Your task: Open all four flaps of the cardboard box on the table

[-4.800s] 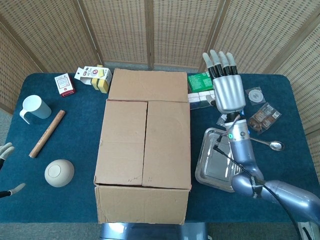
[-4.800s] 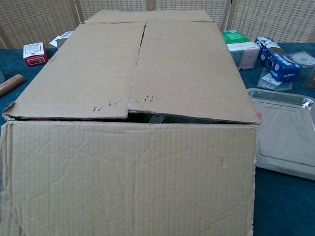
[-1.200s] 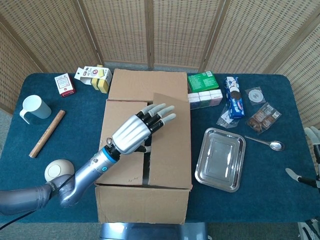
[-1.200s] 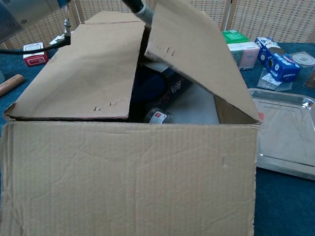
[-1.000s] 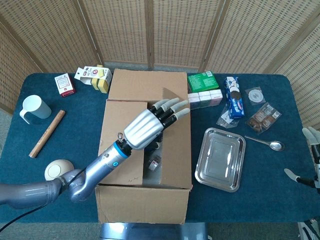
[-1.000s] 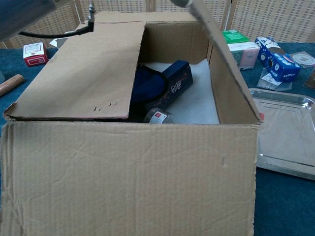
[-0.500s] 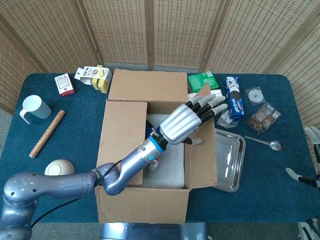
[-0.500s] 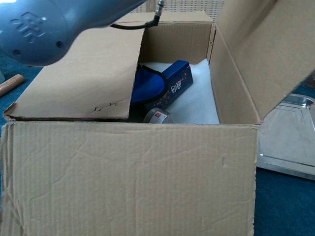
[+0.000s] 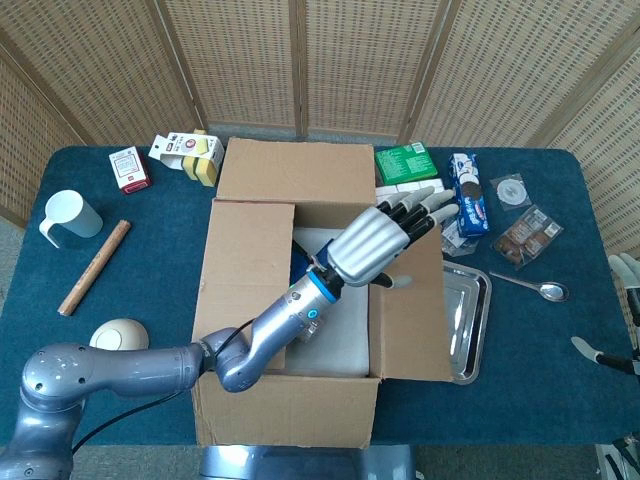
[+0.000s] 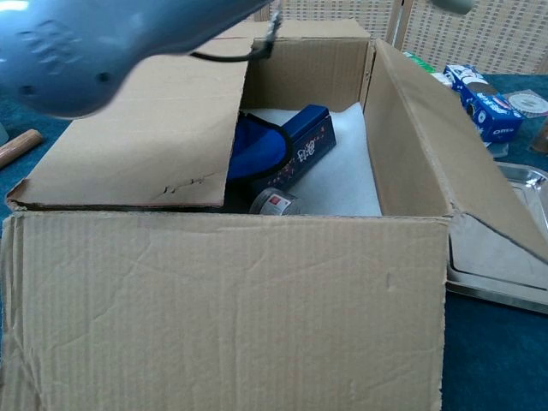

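Note:
The cardboard box point(image 9: 285, 410) stands mid-table. Its back flap point(image 9: 295, 170) lies folded out, and the front flap point(image 10: 223, 308) hangs down the near side. Its left flap point(image 9: 250, 270) still lies flat over the opening. The right flap point(image 9: 410, 315) is folded outward and slopes down over the tray; it shows in the chest view as the right flap point(image 10: 462, 180). My left hand point(image 9: 385, 240) reaches across the box with its fingers extended, in the air above that flap and holding nothing. My right hand point(image 9: 622, 275) shows only at the right edge, fingers apart. Inside lie a blue box point(image 10: 300, 150) and a can point(image 10: 274, 203).
A metal tray point(image 9: 472, 325) sits partly under the right flap, with a spoon point(image 9: 535, 288) beside it. An Oreo pack point(image 9: 467, 195), snack packets and a green box point(image 9: 400, 160) lie at the back right. At the left are a cup point(image 9: 68, 215), wooden roller point(image 9: 95, 265) and bowl point(image 9: 118, 338).
The right flap has swung from closed to upright, then outward and down over the tray, pushed by my left hand. The right hand has withdrawn to the table's right edge.

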